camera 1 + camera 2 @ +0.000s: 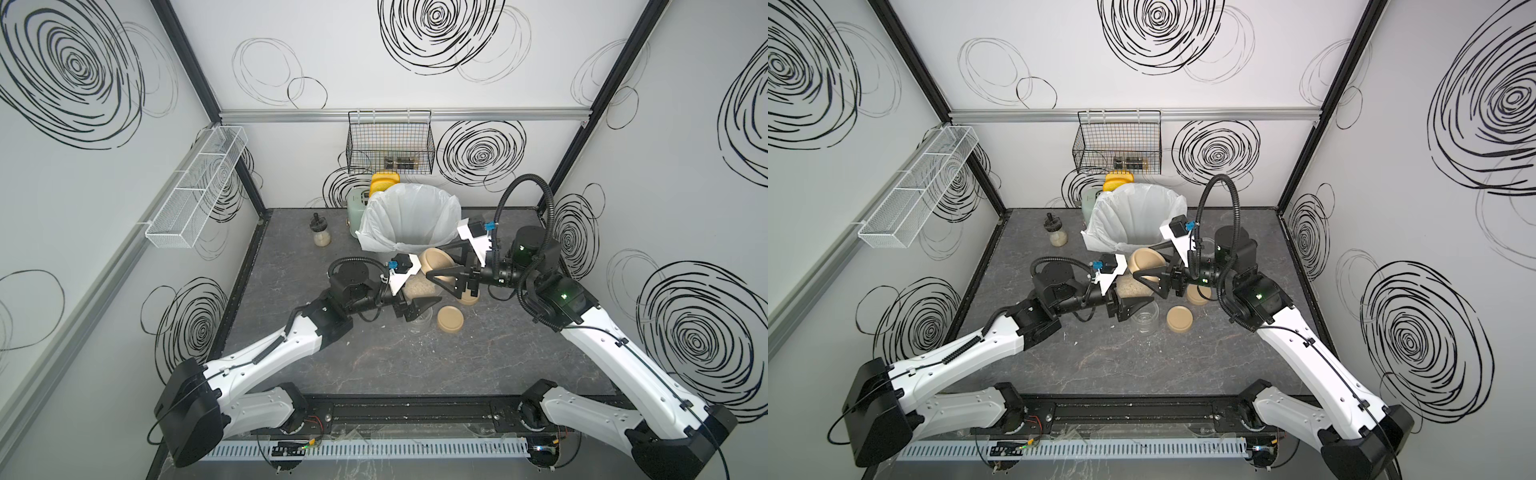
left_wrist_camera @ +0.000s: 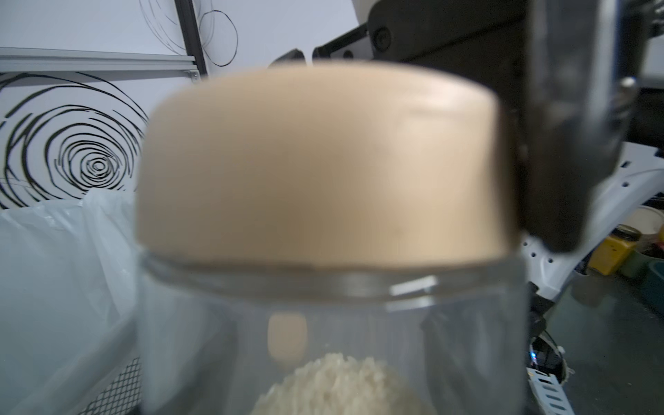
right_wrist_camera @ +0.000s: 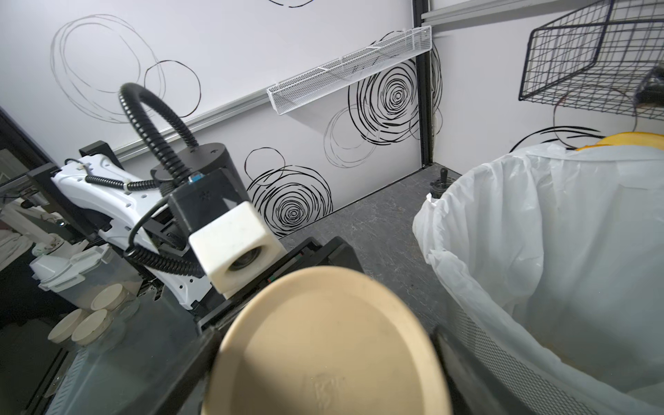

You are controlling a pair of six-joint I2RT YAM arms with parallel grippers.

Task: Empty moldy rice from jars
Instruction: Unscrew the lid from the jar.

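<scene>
A clear jar (image 1: 415, 287) is held off the table (image 1: 374, 353), just in front of the white-lined bin (image 1: 409, 220). It is tilted: its long axis slants from the left gripper (image 1: 413, 298) up toward the bin and the right gripper (image 1: 439, 262), mouth end highest and farthest back. The tan lid (image 1: 431, 255) sits on the neck, its flat face turned up and toward the right arm.

The left gripper is clamped on the jar's body; one dark finger (image 1: 426, 305) shows against the glass, the other is hidden under the wrist camera. The right gripper is closed across the lid, a finger on each side of its rim.

Both top views show what the wrist views do not — an empty jar (image 1: 1144, 318) standing open on the table below the left gripper, with a loose lid (image 1: 1180, 319) just beside it.

The left wrist view shows the rice (image 2: 341, 384), a pale heap settled at the jar's low end, and the seam where lid meets neck. The right wrist view alone shows the lid's flat top with a faint embossed mark — too blurred to read.
</scene>
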